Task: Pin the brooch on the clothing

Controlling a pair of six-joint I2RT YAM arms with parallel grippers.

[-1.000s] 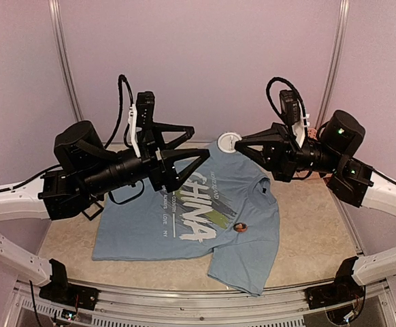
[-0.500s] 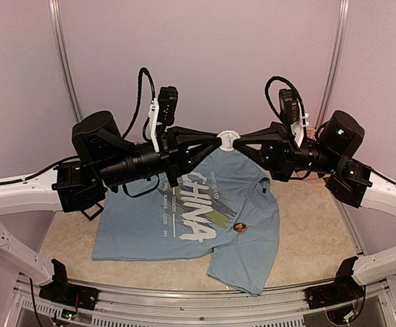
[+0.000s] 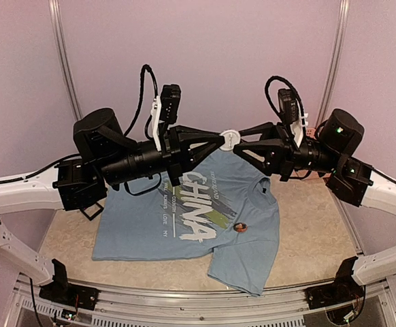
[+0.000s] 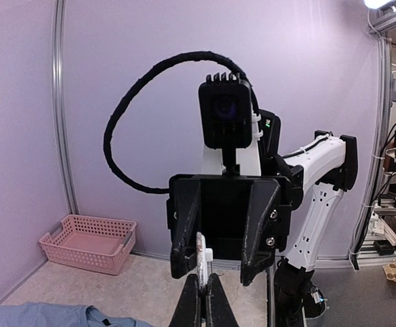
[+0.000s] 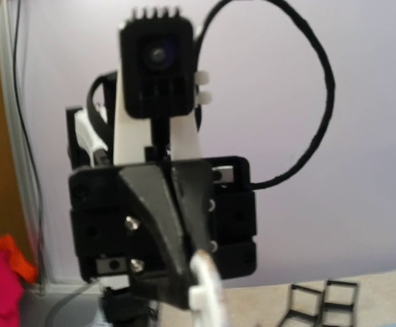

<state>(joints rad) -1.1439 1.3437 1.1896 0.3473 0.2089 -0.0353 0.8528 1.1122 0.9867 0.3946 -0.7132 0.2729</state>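
The brooch (image 3: 229,138), a white round disc, hangs in the air above the clothing's collar, between the two grippers. My left gripper (image 3: 222,140) is shut on its left rim; the left wrist view shows the brooch (image 4: 201,255) edge-on, pinched at my gripper (image 4: 203,281). My right gripper (image 3: 237,139) faces it from the other side, open. Its fingers (image 4: 184,235) stand apart with the disc next to one of them. The right wrist view shows the brooch (image 5: 208,289) blurred at the left gripper's tips. The clothing (image 3: 184,218), a light blue CHINA T-shirt, lies flat on the table.
A small brown round pin (image 3: 240,227) sits on the shirt's right chest. A pink basket (image 4: 89,242) stands at the back wall. Red cloth (image 5: 1,279) and black wire frames (image 5: 320,300) show at the edges of the right wrist view.
My left gripper rose and swung right to the brooch, then shut on it. My right gripper, shut on the brooch before, has opened its fingers.
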